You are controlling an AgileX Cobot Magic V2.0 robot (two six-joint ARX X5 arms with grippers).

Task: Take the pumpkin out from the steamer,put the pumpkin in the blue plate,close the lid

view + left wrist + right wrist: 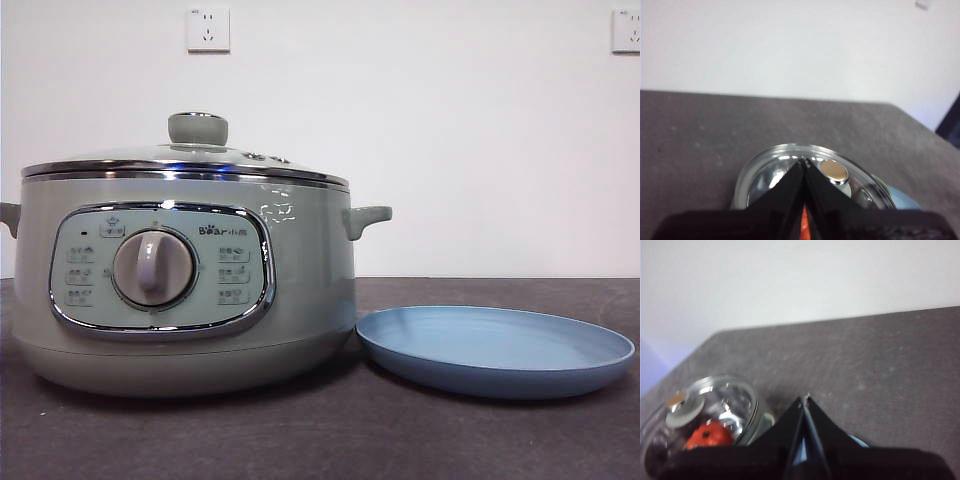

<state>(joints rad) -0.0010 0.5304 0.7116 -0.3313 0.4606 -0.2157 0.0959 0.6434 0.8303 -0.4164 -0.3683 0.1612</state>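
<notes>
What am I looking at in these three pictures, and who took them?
This is a two-armed robot at a dark table. One picture comes from a low camera at table height; the other two come from cameras on the robot's wrists, looking down past each hand.

On the table stands a green steamer with its glass lid on. Beside it lies a blue plate with nothing on it. Through the lid you can see an orange pumpkin inside the steamer.

The left hand is held back on the near side of the steamer, its two black jaws pressed together. The right hand is held back on the near side of the plate, jaws also together. Neither holds anything, so the job has not begun.
</notes>
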